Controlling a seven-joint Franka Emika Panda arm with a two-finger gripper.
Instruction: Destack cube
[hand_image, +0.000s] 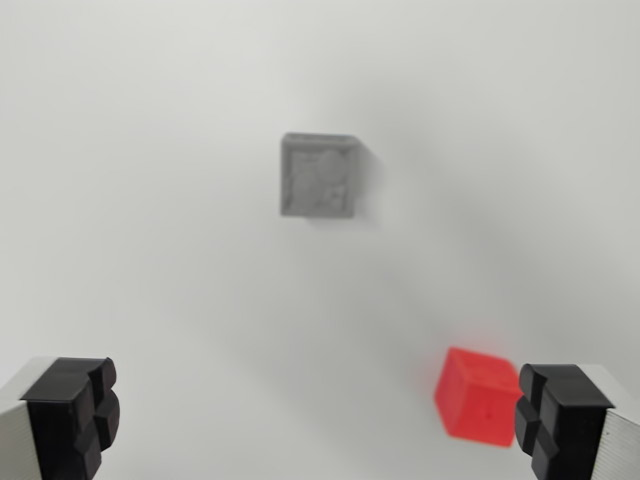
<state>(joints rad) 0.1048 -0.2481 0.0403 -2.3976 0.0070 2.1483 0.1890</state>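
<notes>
Cubes: one grey (320, 176), one red (478, 394), well apart.

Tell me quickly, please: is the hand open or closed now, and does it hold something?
Hand: open, fingers wide apart, holding nothing. The red cube lies beside the finger on the wrist view's right, not gripped.

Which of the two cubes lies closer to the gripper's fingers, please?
The red cube, just beside the finger at the wrist view's right; the grey cube sits far off near the centre.
</notes>
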